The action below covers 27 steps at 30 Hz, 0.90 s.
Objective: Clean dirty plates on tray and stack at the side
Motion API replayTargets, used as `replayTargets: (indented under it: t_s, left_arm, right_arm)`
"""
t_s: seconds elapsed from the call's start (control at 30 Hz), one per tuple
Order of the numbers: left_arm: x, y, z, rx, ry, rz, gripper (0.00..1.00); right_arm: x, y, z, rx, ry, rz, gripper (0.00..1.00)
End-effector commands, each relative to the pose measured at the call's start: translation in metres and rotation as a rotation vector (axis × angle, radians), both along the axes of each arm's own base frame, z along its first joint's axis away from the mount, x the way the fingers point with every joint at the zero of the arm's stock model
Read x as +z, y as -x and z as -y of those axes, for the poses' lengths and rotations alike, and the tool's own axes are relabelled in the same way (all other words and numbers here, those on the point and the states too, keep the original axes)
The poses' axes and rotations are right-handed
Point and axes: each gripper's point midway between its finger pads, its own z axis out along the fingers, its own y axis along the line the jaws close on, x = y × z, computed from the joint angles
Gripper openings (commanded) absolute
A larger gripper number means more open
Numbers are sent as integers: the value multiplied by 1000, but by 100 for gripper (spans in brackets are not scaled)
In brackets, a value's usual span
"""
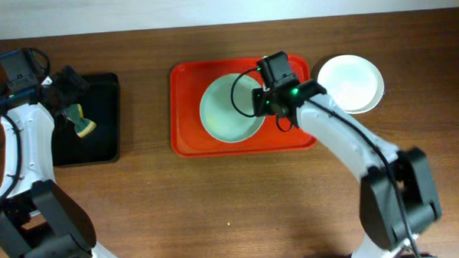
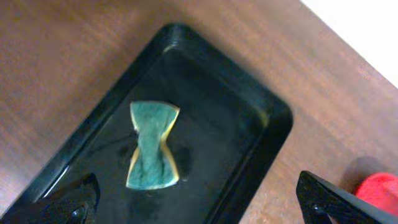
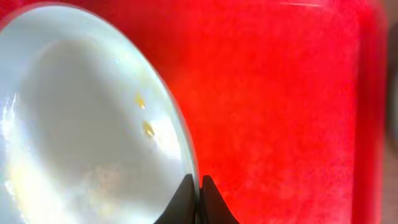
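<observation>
A pale mint-green plate point(image 1: 229, 110) is held up above the red-orange tray point(image 1: 187, 107). My right gripper point(image 1: 261, 103) is shut on its right rim. In the right wrist view the fingers point(image 3: 198, 193) pinch the plate's edge point(image 3: 93, 124), which bears small yellow spots, over the tray point(image 3: 280, 112). A stack of plates with a white one on top point(image 1: 353, 82) stands on the table right of the tray. My left gripper point(image 1: 66, 87) is open above the black tray point(image 1: 103, 118), where a green and yellow sponge point(image 1: 82, 123) lies. The sponge point(image 2: 152, 146) shows between the open fingers point(image 2: 199, 205).
The black tray point(image 2: 249, 106) sits at the far left on the brown wooden table point(image 1: 232, 205). A red corner of the big tray point(image 2: 379, 190) shows at the lower right of the left wrist view. A pale wall edge runs along the table's back.
</observation>
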Motion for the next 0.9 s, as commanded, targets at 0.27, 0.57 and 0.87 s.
replayTargets:
  t_s: [0.27,0.57,0.87]
  left_arm:
    - [-5,4,2,-2,19,-22,99]
    - [-5,4,2,-2,19,-22,99]
    - [-5,4,2,-2,19,-22,99]
  right_arm:
    - [94,18,104,-211,756,161,4]
    - [207,3,70,-109,1305,352,4]
    - [87,-7,88,-138,518,156,4]
